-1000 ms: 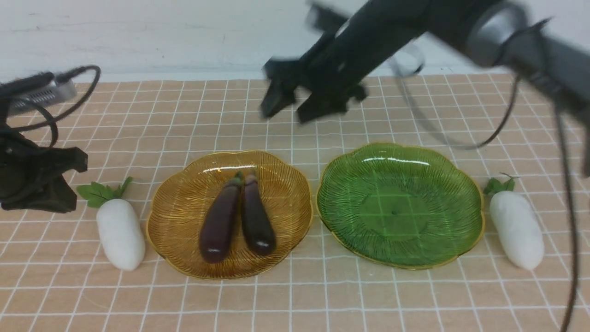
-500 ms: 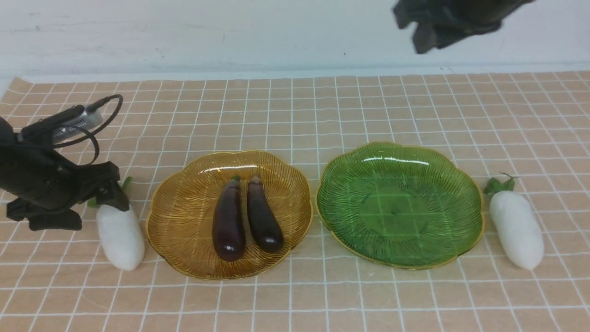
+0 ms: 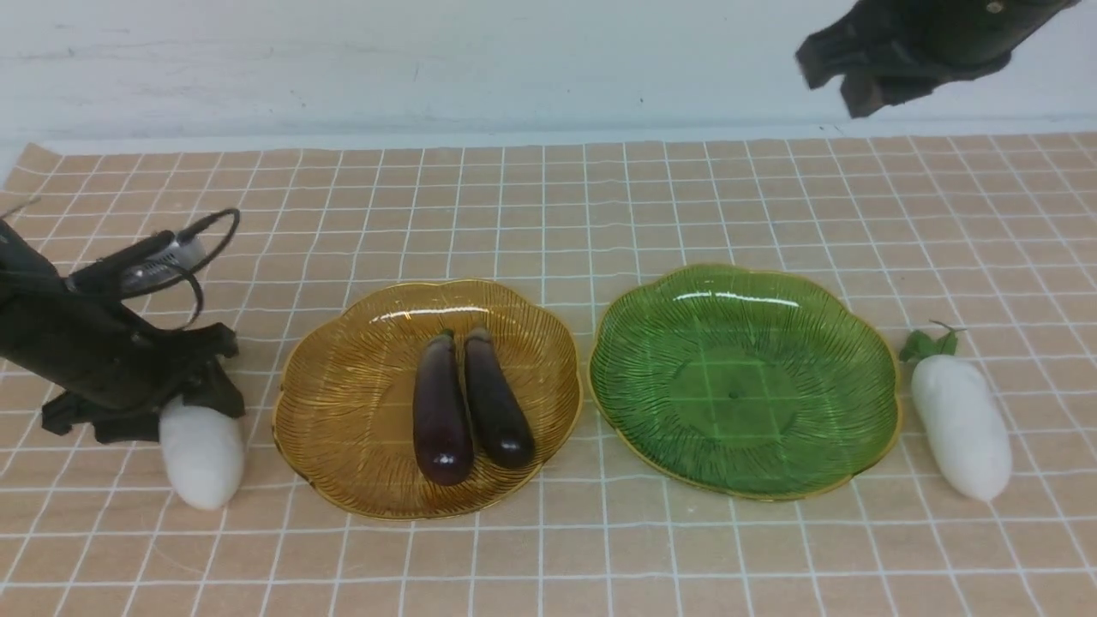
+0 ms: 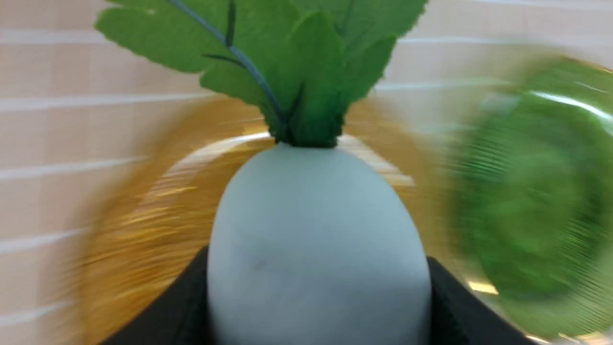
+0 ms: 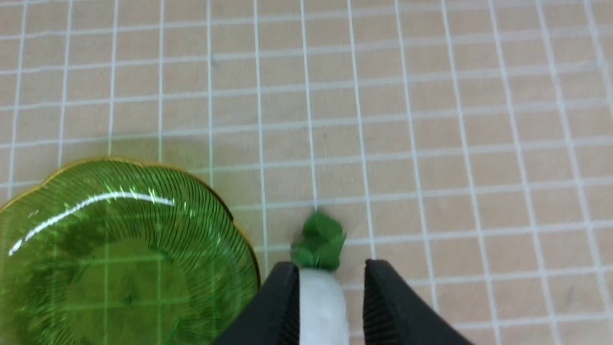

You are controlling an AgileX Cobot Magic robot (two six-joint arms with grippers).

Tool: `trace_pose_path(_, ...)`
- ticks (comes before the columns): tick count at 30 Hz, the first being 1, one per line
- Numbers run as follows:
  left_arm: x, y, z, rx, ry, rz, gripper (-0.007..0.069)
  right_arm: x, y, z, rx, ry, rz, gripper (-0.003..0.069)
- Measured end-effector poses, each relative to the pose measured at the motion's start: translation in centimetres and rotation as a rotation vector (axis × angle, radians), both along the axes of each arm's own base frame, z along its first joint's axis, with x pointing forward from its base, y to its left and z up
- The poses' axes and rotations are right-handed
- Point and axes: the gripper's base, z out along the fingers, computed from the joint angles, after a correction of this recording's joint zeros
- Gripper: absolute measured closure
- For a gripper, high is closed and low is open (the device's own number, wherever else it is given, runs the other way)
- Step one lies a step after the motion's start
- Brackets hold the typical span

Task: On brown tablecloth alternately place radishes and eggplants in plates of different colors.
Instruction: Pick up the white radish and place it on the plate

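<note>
On the brown tablecloth (image 3: 548, 206) the amber plate (image 3: 343, 368) holds two dark purple eggplants (image 3: 441, 411) (image 3: 497, 403) side by side. The green plate (image 3: 814, 343) has nothing in it. My left gripper (image 3: 197, 403) is shut on the white body of the left radish (image 3: 201, 458), left of the amber plate. In the left wrist view that radish (image 4: 316, 239) fills the space between my black fingers (image 4: 450, 297). The other radish (image 3: 960, 428) lies right of the green plate. My right gripper (image 3: 857, 77) hangs open high above it, and the radish (image 5: 321, 306) shows between its fingers (image 5: 282, 302).
A white wall runs behind the cloth's far edge. The green plate (image 5: 119, 249) lies close beside the right radish. The left wrist view is blurred; the amber plate (image 4: 143, 215) and green plate (image 4: 527, 191) show behind the held radish.
My left gripper moved in over the left radish and closed on it, nudging it leftward. The right arm moved from above the plates to the right. The eggplants shifted slightly.
</note>
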Motion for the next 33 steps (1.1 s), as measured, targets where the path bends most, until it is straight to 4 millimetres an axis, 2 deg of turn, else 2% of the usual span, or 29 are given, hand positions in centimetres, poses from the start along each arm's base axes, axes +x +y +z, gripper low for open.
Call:
trace_pose_path(1, -0.1, -1.9, 0.2, -0.004, -0.012, -0.046, 0.0242, -0.1, -0.4, -0.9, 0.026, 0.028, -0.003, 0.0477)
trace_pose_path(2, -0.3, -5.2, 0.6, -0.008, -0.034, -0.129, 0.0242, -0.2, -0.7, -1.9, 0.048, 0.061, -0.007, 0.0477)
trace_pose_path(3, -0.3, -6.1, 0.6, -0.008, -0.043, -0.149, 0.0242, -0.3, -0.9, -2.8, 0.060, 0.090, -0.010, 0.0477)
trace_pose_path(5, -0.7, -9.2, 0.6, -0.009, -0.061, -0.227, 0.0243, -0.6, -1.1, -4.3, 0.069, 0.137, -0.009, 0.0473)
trace_pose_path(11, -0.3, -18.3, -1.5, -0.019, -0.085, -0.383, 0.0243, -1.8, -1.2, -8.7, 0.081, 0.290, -0.015, 0.0435)
trace_pose_path(14, 0.5, -21.2, -2.9, -0.022, -0.086, -0.410, 0.0241, -2.5, -1.0, -10.7, 0.095, 0.354, -0.012, 0.0388)
trace_pose_path(18, 1.6, -23.6, -5.3, -0.015, -0.063, -0.437, 0.0225, -3.0, -0.9, -12.2, 0.102, 0.387, -0.016, 0.0308)
trace_pose_path(22, 2.7, -24.8, -7.2, -0.010, -0.051, -0.444, 0.0193, -2.6, -1.0, -13.1, 0.105, 0.393, -0.020, 0.0220)
trace_pose_path(24, 3.1, -25.0, -8.2, -0.006, -0.032, -0.437, 0.0163, -2.3, -1.0, -13.6, 0.104, 0.393, -0.021, 0.0180)
trace_pose_path(28, 3.4, -24.8, -8.9, -0.003, -0.016, -0.424, 0.0098, -1.0, -0.8, -15.7, 0.101, 0.398, -0.022, 0.0094)
trace_pose_path(33, 3.8, -24.3, -8.8, -0.014, 0.002, -0.393, 0.0039, -0.1, 0.0, -17.8, 0.094, 0.420, 0.003, 0.0069)
